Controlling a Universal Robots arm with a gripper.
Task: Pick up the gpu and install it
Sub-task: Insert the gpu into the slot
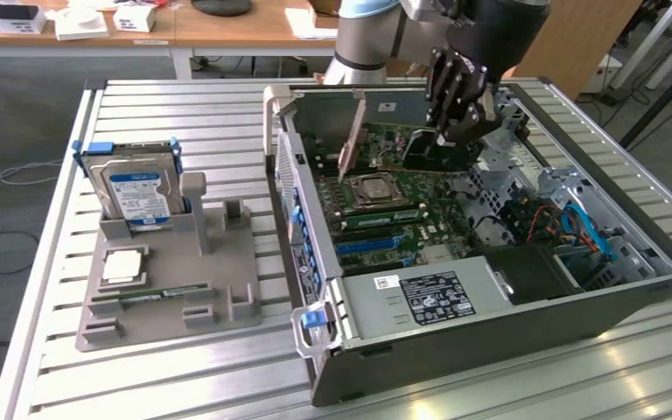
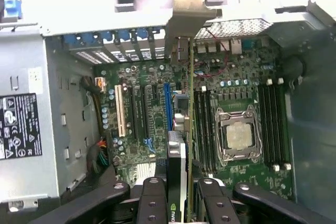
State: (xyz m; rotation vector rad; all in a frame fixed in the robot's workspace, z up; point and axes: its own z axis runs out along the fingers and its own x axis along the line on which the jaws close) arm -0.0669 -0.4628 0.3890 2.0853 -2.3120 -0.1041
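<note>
Slatted tabletop (image 1: 150,385), open computer case (image 1: 465,350): end effector (image 1: 458,131) clamped on gpu (image 2: 177,153), edge-down over motherboard (image 2: 231,93), long axis parallel to expansion slots (image 2: 168,106).

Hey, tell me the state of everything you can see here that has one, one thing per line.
computer case: open, side panel off.
gpu: gripped, upright inside the case, over the motherboard.
gripper: shut on the gpu.
hard drive: upright in the grey stand, outside the case.
RAM stick: lying on the grey stand.
</note>
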